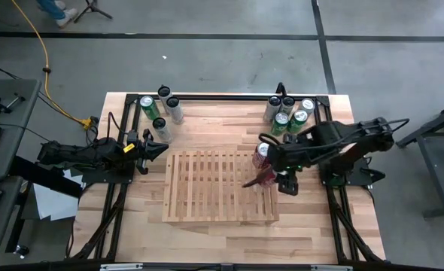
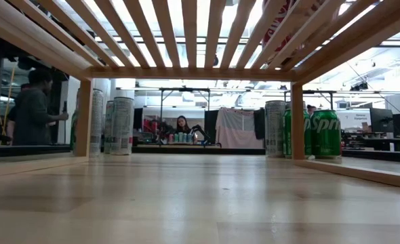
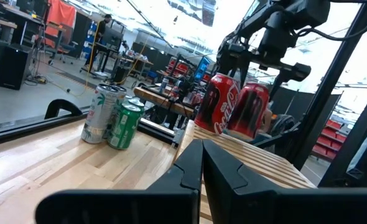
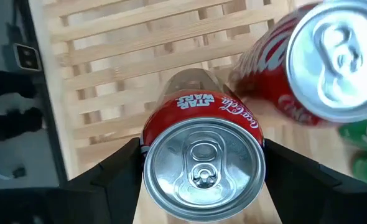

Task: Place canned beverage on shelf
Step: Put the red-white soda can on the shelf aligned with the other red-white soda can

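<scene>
Two red cans sit close together at the right edge of the shelf point(image 1: 220, 187): the right gripper point(image 4: 202, 163) clamps one red can point(image 4: 202, 158) from both sides, just beside a second red can point(image 4: 308, 62) already on the slats. I judge the risk is a knock: lowering or letting go could nudge the neighbour over, or a rim could catch a gap. The held can reads "Star Wars" and Coca-Cola script. The left gripper point(image 3: 202, 168), fingers together, waits at the table's left.
</scene>
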